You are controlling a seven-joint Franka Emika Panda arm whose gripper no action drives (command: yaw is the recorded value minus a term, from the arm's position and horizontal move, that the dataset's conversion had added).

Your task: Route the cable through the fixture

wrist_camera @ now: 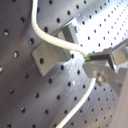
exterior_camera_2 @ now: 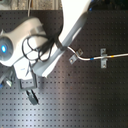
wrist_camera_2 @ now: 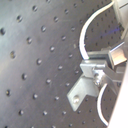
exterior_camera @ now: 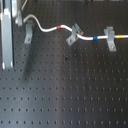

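Note:
The white cable [exterior_camera: 47,29] with red, blue and yellow bands runs from the first exterior view's upper left to its right edge. The fixture [exterior_camera: 28,34], a slim upright grey clip, stands at the upper left. The cable's end crosses its top. My gripper [exterior_camera: 18,19] is just beside it, and its fingers look shut on the cable. In the first wrist view the cable [wrist_camera: 55,40] is held above the fixture's saddle [wrist_camera: 47,54], right by my gripper [wrist_camera: 92,66]. The second wrist view shows the fixture [wrist_camera_2: 81,94] and the looping cable [wrist_camera_2: 81,37]. In the second exterior view the arm hides the fixture and gripper.
A slanted Y-shaped grey clip [exterior_camera: 74,35] and a wider T-shaped grey clip [exterior_camera: 110,38] stand to the right, with the cable passing through both. They also show in the second exterior view [exterior_camera_2: 72,58] [exterior_camera_2: 103,58]. The black perforated board [exterior_camera: 70,90] fills the foreground.

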